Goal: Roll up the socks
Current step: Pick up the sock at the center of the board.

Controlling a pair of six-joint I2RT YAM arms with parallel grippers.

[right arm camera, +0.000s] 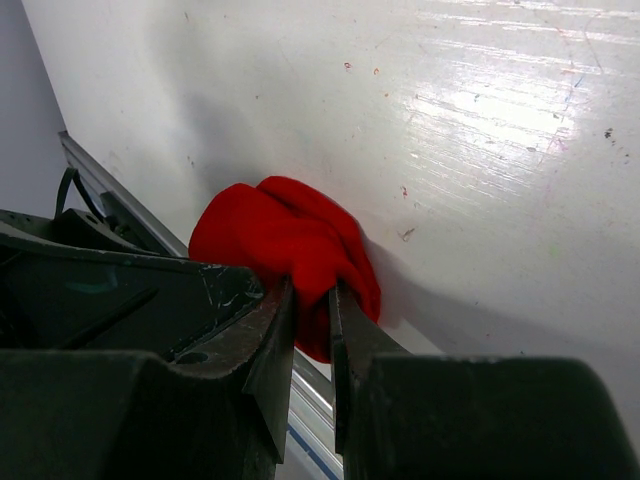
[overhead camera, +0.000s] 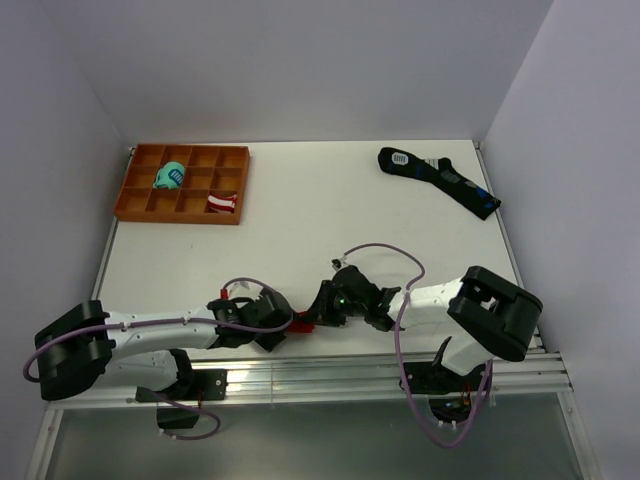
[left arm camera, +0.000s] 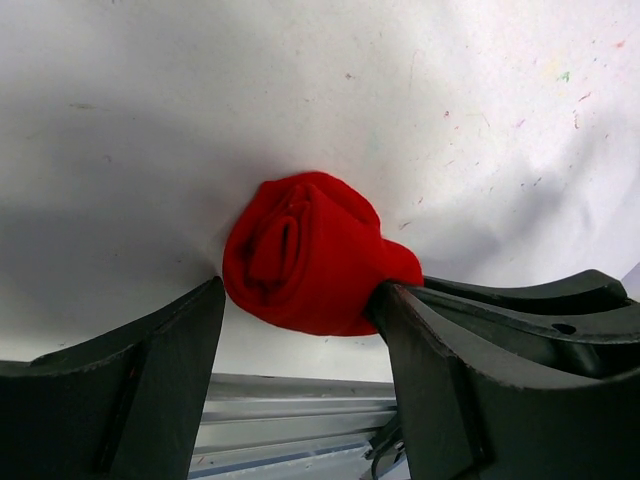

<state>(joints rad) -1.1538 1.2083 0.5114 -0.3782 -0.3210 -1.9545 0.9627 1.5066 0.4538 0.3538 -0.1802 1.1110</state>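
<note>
White tabletop [overhead camera: 300, 220] ends nearest at a silver metal rail [overhead camera: 330, 375]. Just beyond that edge lies the compact bundle of bright red fabric socks [left arm camera: 300, 250]. The left gripper [left arm camera: 300, 288] straddles it with jaws wide apart, one finger touching the cloth. The right gripper [right arm camera: 312, 285] is nearly closed, pinching a red fold. Bare surface stretches beyond them. At the far left sits an orange compartment tray [overhead camera: 178, 216], at the far right long black socks [overhead camera: 440, 180].
</note>
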